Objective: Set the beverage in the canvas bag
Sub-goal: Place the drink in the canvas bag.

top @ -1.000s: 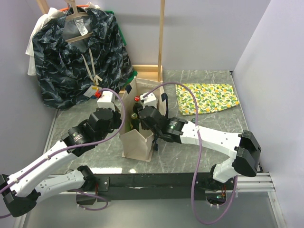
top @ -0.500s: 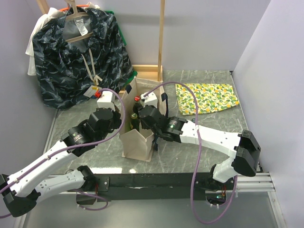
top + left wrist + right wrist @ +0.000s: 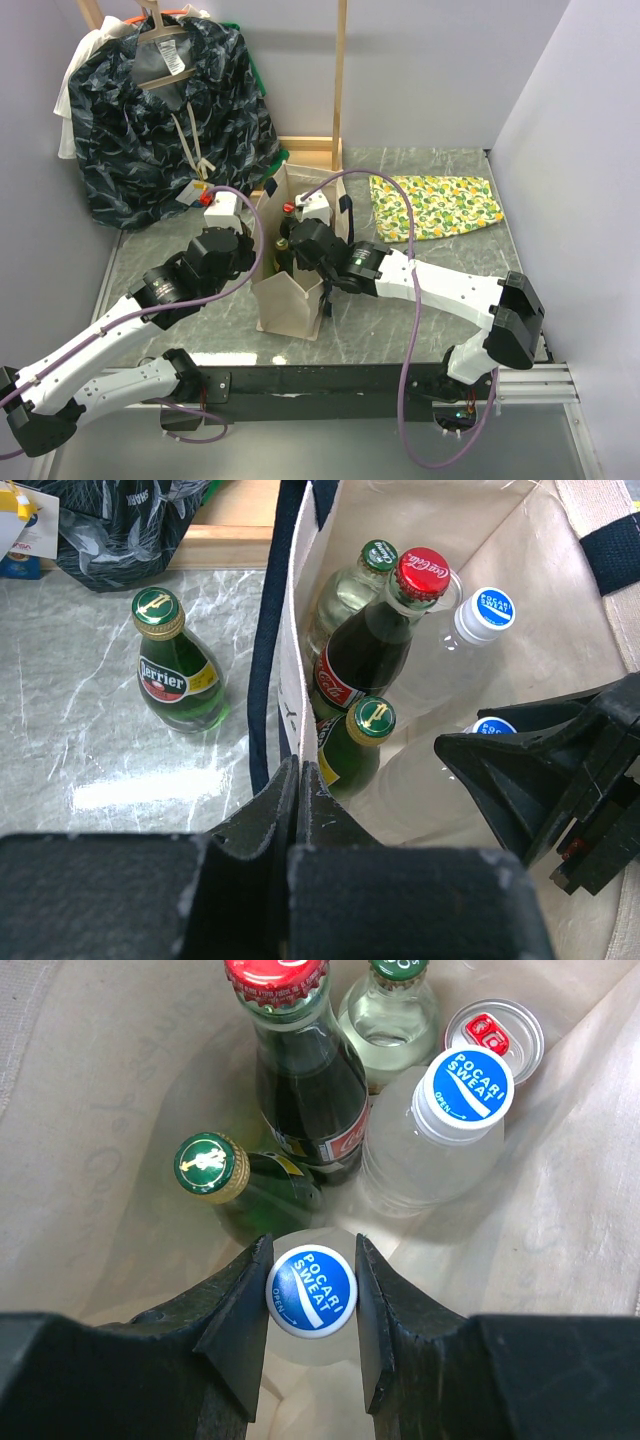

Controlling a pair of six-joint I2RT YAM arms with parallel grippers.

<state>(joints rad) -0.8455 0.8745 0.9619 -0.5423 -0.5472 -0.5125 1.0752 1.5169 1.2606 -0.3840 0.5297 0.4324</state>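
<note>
Right wrist cam: looking straight down into the canvas bag, and it's pretty crowded in there.
Beverage: clear Pocari Sweat bottle with a blue cap, upright, inside the bag close to one wall.
Right pincer: narrow, fingers snug on either side of the cap, so it's holding that bottle.
Bag mates: second Pocari bottle, Coca-Cola bottle with a red cap, small green Perrier, a clear bottle with a green cap, and a can. All are upright and packed together inside the bag.
Left pincer: squeezed down on the bag's rim, with the canvas edge pinched between the fingers.
Outside the bag: another Perrier bottle stands on the counter, just beside the wall the left pincer is pinching.
Behind the bag: dark patterned garment hanging up, off to the left.
Right of the bag: lemon-print cloth lying flat on the counter, apart from the bag.
</note>
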